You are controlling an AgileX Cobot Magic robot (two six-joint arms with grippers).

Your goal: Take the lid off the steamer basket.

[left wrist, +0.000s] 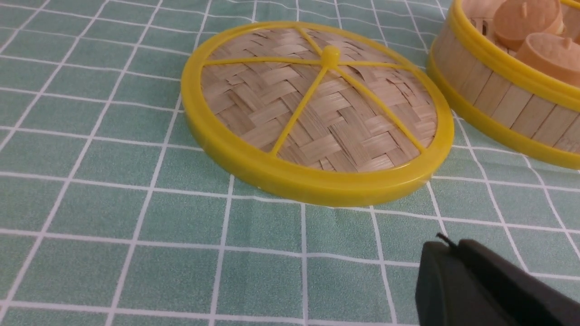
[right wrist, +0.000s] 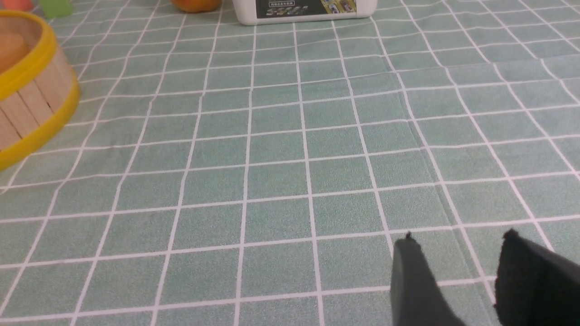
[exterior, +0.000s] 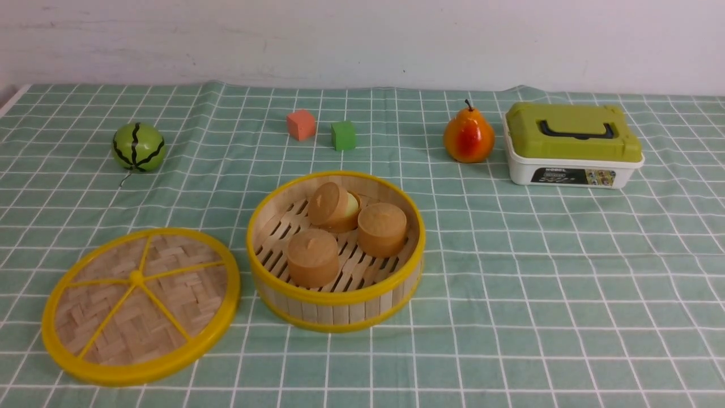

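The lid (exterior: pixel 140 306), a woven bamboo disc with yellow rim, spokes and knob, lies flat on the cloth to the left of the steamer basket (exterior: pixel 335 300). The basket stands uncovered with three tan bun-shaped pieces (exterior: pixel 312 256) inside. No gripper shows in the front view. In the left wrist view the lid (left wrist: pixel 317 113) lies ahead of my left gripper (left wrist: pixel 446 244), which is shut and empty, apart from the lid; the basket (left wrist: pixel 498 99) is beside it. My right gripper (right wrist: pixel 460 240) is open and empty over bare cloth, the basket (right wrist: pixel 27 95) far off to one side.
At the back stand a green striped ball (exterior: pixel 138 147), an orange cube (exterior: pixel 301 124), a green cube (exterior: pixel 343 135), a pear (exterior: pixel 468 136) and a white box with olive-green lid (exterior: pixel 572 144). A green checked cloth (exterior: pixel 538 283) covers the table.
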